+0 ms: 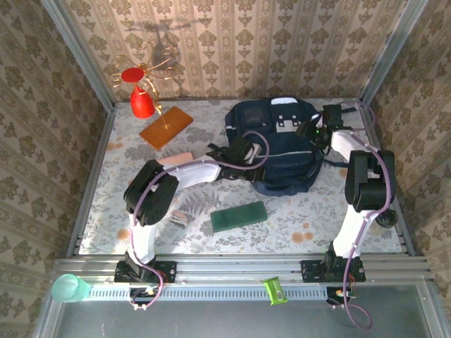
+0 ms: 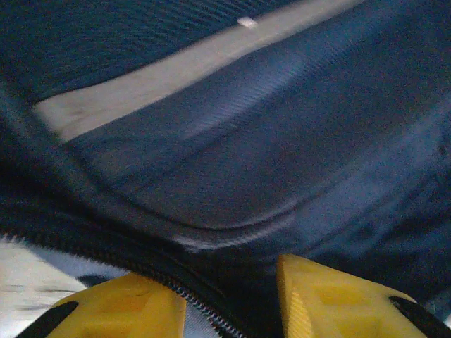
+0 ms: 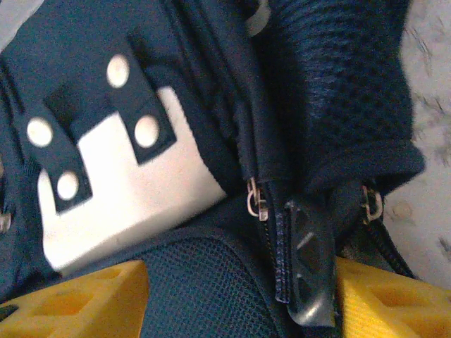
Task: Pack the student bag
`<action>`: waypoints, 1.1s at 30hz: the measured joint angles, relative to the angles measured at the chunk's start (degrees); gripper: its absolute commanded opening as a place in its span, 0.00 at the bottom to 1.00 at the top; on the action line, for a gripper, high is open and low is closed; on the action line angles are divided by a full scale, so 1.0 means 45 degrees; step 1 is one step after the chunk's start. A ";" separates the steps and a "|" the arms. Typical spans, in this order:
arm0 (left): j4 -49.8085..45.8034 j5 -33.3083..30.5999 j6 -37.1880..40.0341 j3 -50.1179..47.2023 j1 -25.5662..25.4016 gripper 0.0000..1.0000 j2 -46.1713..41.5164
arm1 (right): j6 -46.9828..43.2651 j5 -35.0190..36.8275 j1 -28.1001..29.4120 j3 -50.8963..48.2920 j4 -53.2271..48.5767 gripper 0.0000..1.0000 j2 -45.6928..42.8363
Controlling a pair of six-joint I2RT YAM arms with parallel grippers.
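Right at the near edge, a mint-green cup [image 1: 69, 287] sits on the rail at the left, with a small green clip [image 1: 273, 290] further along it. On to the flowered table [image 1: 317, 225]: a green booklet [image 1: 239, 216] lies flat near the front, and a small pale packet [image 1: 178, 219] lies just left of it, by the left arm's elbow.

Mid-table, the left gripper [image 1: 243, 150] is in against the left side of the backpack [image 1: 282, 144]. From its wrist, the left gripper [image 2: 229, 296] has its yellow fingers [image 2: 127, 310] apart, with the bag's zip edge [image 2: 204, 310] running between them. Whether they have bitten on the cloth, I can't tell. A grey stripe [image 2: 176, 70] crosses the navy fabric above.

The backpack lies flat just right of the middle of the table, close to the back wall, between the two arms. The right gripper [image 1: 315, 131] is at its right side. Up close, the right gripper [image 3: 239, 296] has its fingers set wide, clamped on nothing, with mesh, a zip pull [image 3: 255, 201] and a black buckle [image 3: 310, 267] between them. The white patch [image 3: 134, 190] shows to the left.

Further back on the left are a pink card [image 1: 171, 159], an orange board [image 1: 165, 127] and a red cone [image 1: 142, 101] on a wire stand.
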 measured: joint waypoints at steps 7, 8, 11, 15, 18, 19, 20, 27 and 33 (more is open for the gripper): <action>-0.0427 0.1243 0.0549 0.1559 -0.1588 0.51 0.0442 | -0.0743 0.0340 0.0763 0.4041 -0.1715 0.69 0.2409; -0.0340 0.1277 0.0738 0.1545 -0.1661 0.52 0.0321 | -0.0845 0.0442 0.0899 0.4478 -0.2089 0.70 0.2569; 0.0078 0.0923 0.1214 0.0840 -0.1554 0.56 -0.0636 | -0.1273 0.0971 0.1156 0.5022 -0.2968 0.73 0.2477; 0.0568 0.0170 0.1098 -0.0918 -0.0607 0.59 -0.2531 | -0.1792 0.1734 0.1409 0.4362 -0.3570 0.73 0.1433; 0.1345 -0.0335 0.0437 -0.2574 0.0782 0.64 -0.3725 | -0.2035 0.1870 0.1715 0.2414 -0.3570 0.73 -0.0597; 0.1598 -0.0525 0.0155 -0.3157 0.1307 0.67 -0.4031 | -0.2084 0.1870 0.1885 0.1666 -0.3497 0.73 -0.1355; 0.1787 -0.0714 -0.0136 -0.3687 0.1802 0.69 -0.4255 | -0.2127 0.1860 0.2157 0.0840 -0.3473 0.73 -0.2225; 0.1977 -0.1083 -0.1054 -0.4619 0.2812 0.76 -0.4201 | -0.2113 0.1253 0.4274 -0.3779 -0.3215 0.72 -0.6154; 0.3065 -0.1341 -0.1919 -0.5479 0.2861 0.86 -0.4167 | -0.1982 0.1243 0.4046 -0.5294 -0.2968 0.72 -0.6028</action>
